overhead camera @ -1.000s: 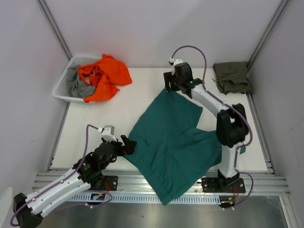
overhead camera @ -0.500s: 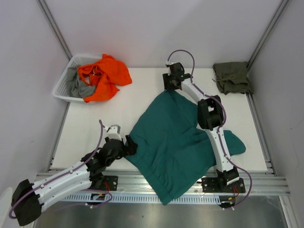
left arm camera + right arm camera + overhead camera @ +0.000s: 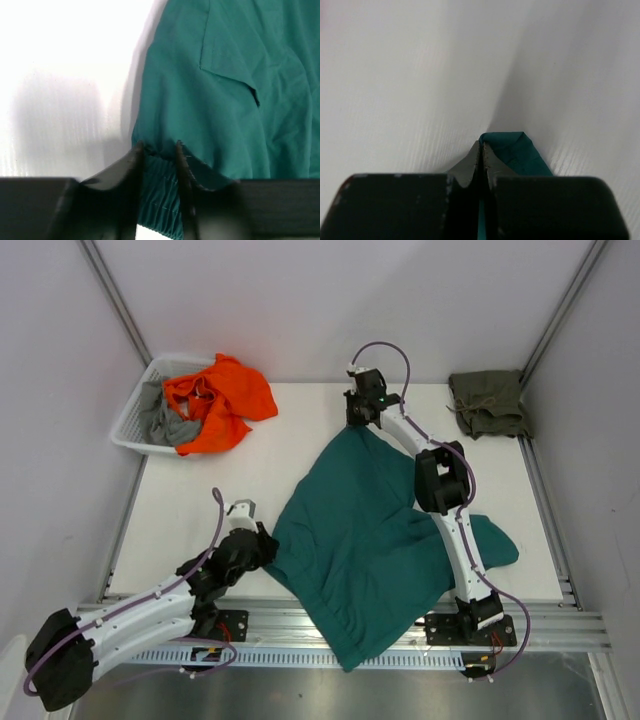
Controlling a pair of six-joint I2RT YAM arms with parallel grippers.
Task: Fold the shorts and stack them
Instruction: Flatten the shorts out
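The teal-green shorts [image 3: 370, 530] lie spread and crumpled across the white table [image 3: 230, 490], one part hanging over the near edge. My left gripper [image 3: 268, 546] is at their left edge; in the left wrist view the ribbed waistband [image 3: 159, 190] fills the gap between the fingers [image 3: 136, 155], and the gripper [image 3: 157, 150] is still closing on it. My right gripper [image 3: 358, 426] is at the far corner, shut [image 3: 481, 145] on a folded teal tip [image 3: 515, 149]. The olive-green shorts [image 3: 488, 403] sit folded at the back right corner.
A white basket [image 3: 130, 430] at the back left holds an orange cloth [image 3: 215, 400] and a grey cloth [image 3: 165, 425]. Metal rails run along the table's sides and its near edge [image 3: 330, 625].
The left gripper stayed at the teal shorts' edge and began closing on the waistband. The right arm stretched out low over the cloth and its gripper closed on the far corner.
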